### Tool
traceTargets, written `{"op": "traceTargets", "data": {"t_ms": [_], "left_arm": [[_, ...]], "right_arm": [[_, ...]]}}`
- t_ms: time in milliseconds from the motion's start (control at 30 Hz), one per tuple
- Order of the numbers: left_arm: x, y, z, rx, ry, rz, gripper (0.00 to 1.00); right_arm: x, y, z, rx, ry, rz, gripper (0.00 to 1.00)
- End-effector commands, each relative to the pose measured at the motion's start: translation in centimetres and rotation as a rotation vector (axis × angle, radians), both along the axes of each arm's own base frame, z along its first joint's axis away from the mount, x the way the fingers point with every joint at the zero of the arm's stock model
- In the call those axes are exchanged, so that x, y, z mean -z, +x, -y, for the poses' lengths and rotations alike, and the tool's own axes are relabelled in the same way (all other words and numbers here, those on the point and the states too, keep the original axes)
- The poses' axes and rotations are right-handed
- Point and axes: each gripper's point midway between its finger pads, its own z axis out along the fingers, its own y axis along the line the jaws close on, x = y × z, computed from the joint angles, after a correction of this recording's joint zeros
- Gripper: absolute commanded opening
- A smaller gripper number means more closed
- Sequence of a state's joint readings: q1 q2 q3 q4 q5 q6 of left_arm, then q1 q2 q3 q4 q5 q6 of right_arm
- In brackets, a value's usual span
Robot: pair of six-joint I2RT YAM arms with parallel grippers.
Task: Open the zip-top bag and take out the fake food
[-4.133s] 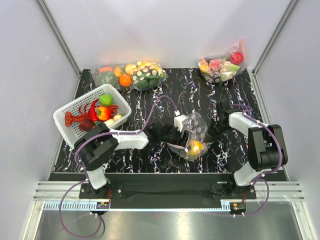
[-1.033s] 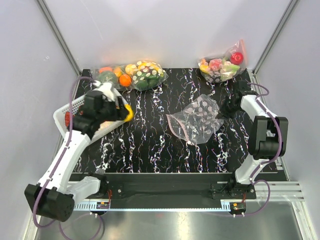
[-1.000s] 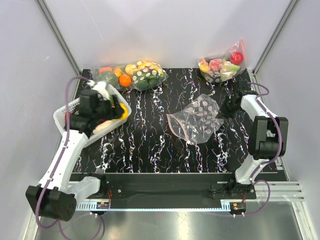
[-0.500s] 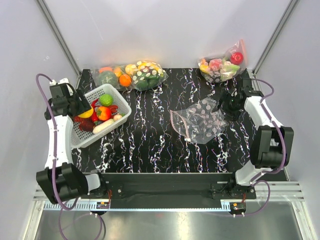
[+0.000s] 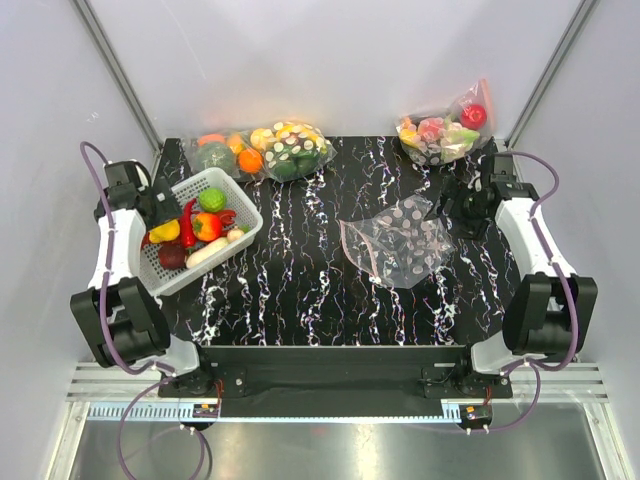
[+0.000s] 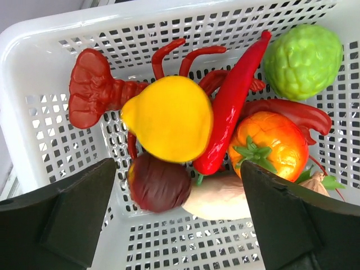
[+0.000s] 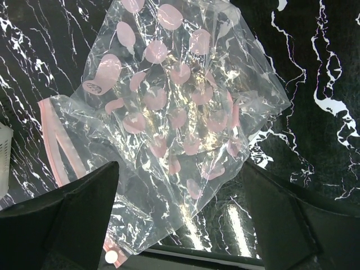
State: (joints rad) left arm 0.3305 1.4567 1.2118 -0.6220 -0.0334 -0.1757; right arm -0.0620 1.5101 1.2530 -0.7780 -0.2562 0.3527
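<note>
The zip-top bag [image 5: 395,245] lies flat and limp on the black marble table, clear with pale dots and a pink zip strip [image 7: 53,140] along its left edge. My right gripper [image 5: 466,205] hovers just right of it, open, with the bag [image 7: 174,107] below its spread fingers and nothing between them. My left gripper [image 6: 180,225] hangs open over the white basket [image 6: 169,11]. In the basket lie the fake food pieces: a yellow lemon-like fruit [image 6: 169,118], a bumpy green fruit [image 6: 304,59], a dark red piece [image 6: 157,183] and a tan piece [image 6: 219,197].
A red lobster [image 6: 93,93], a red chili [image 6: 233,101] and an orange tomato [image 6: 270,146] share the basket [image 5: 220,255]. Three filled bags stand at the back: one with oranges and greens [image 5: 270,148], one with a red apple [image 5: 445,130].
The yellow fruit has left my left gripper and now lies in the basket; that gripper opened. My right gripper opened, let go of the bag and drew back to the right.
</note>
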Motion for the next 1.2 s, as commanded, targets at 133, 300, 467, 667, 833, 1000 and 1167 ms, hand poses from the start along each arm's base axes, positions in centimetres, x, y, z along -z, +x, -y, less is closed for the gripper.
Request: {"op": "traceTargets", "data": {"t_ms": [133,300,467,667,833,1000,1167], "left_arm": [[-3.0,1.9,-1.6,-0.019,0.071,0.088,0.99],[-4.3,0.0,-0.6,-0.013,0.068,0.132,0.99],[-5.4,-2.2,1.1,0.012,0.039,0.182,0.99],[-7.7,-4.6,3.1,0.057,0.03,0.262,0.99],[-9.1,-5.5,4.1,0.083,0.017,0.284,0.99],[-10.9,-5.8,4.7,0.102,0.029,0.325,0.99],[-11.2,-5.8,4.9,0.108,0.03,0.324,0.99]], "right_arm": [[-3.3,0.2,-0.2,-0.035,0.001,0.087,0.98],[-4.8,0.4,-0.5,-0.054,0.009,0.152,0.99],[-6.8,0.7,-0.7,-0.086,0.002,0.216,1.0],[-8.7,0.9,-0.6,-0.107,-0.017,0.279,1.0],[-10.1,0.7,-0.8,-0.112,-0.012,0.318,1.0],[-10.9,0.5,-0.9,-0.122,-0.012,0.338,1.0],[-11.1,0.0,-1.0,-0.123,-0.011,0.341,1.0]]}}
